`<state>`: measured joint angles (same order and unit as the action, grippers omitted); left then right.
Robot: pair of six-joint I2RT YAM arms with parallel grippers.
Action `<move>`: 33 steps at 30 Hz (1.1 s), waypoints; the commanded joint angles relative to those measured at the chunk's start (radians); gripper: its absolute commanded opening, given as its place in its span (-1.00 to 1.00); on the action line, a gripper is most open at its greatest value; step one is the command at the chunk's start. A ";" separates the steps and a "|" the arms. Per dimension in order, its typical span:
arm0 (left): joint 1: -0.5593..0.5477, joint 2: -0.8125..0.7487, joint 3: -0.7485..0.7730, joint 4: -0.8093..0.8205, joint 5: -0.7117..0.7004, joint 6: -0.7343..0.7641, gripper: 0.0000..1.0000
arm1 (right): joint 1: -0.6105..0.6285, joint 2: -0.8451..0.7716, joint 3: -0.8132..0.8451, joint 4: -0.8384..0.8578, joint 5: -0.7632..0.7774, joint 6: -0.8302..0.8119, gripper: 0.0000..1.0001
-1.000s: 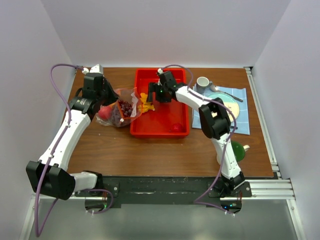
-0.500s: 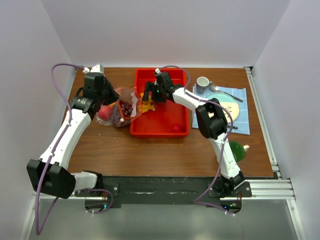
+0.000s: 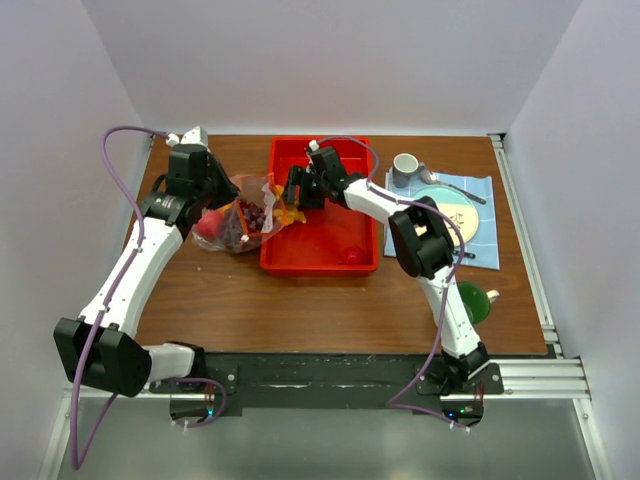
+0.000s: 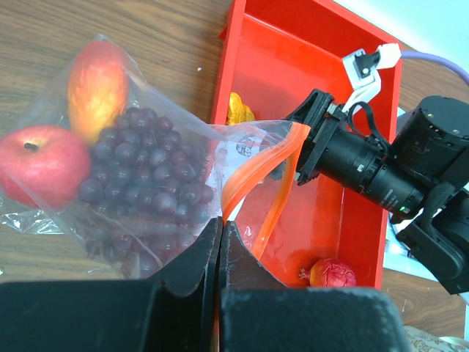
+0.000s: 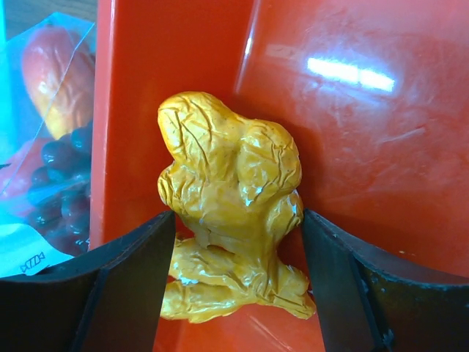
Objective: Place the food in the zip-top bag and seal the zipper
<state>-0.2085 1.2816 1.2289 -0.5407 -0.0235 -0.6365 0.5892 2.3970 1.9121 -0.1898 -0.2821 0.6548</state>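
Yellow cluster (image 5: 227,213): light, stiff, lumpy, prob slick; R fingers (image 5: 124,286) apart either side, grip waist. L fingers (image 4: 183,282) pinched on floppy bag (image 4: 249,143) rim

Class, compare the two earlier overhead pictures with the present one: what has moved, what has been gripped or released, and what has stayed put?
The right gripper slid left across the red tray toward its left wall, and its fingers now flank the lumpy yellow cluster; a firm grip cannot be confirmed. Unchanged: the left gripper pinching the zip-top bag at its mouth, the grape bunch inside.
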 commanded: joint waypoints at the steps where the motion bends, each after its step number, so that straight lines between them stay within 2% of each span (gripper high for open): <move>1: 0.009 -0.011 0.009 0.050 0.010 -0.015 -1.00 | 0.004 -0.045 -0.030 0.079 -0.069 0.040 0.44; 8: 0.009 -0.013 0.004 0.056 0.017 -0.019 -1.00 | 0.004 -0.021 -0.005 0.082 -0.118 0.057 0.49; 14: 0.009 -0.019 0.003 0.054 0.016 -0.020 -1.00 | 0.004 0.002 0.002 0.101 -0.134 0.086 0.45; 17: 0.009 -0.022 0.004 0.051 0.014 -0.017 -1.00 | 0.003 -0.013 -0.024 0.102 -0.124 0.095 0.15; 18: 0.009 -0.022 0.006 0.048 0.013 -0.017 -1.00 | 0.001 -0.022 -0.034 0.104 -0.097 0.097 -0.07; 21: 0.009 -0.027 0.009 0.047 0.008 -0.015 -1.00 | -0.006 -0.070 -0.085 0.105 -0.052 0.089 -0.32; 25: 0.009 -0.028 0.009 0.047 0.008 -0.014 -1.00 | -0.012 -0.136 -0.148 0.095 0.049 0.060 -0.49; 33: 0.009 -0.028 0.011 0.047 0.005 -0.015 -1.00 | -0.034 -0.236 -0.235 0.079 0.136 0.036 -0.56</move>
<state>-0.2089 1.2812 1.2289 -0.5404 -0.0223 -0.6434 0.5766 2.2444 1.7103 -0.1112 -0.2211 0.7177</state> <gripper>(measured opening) 0.015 0.459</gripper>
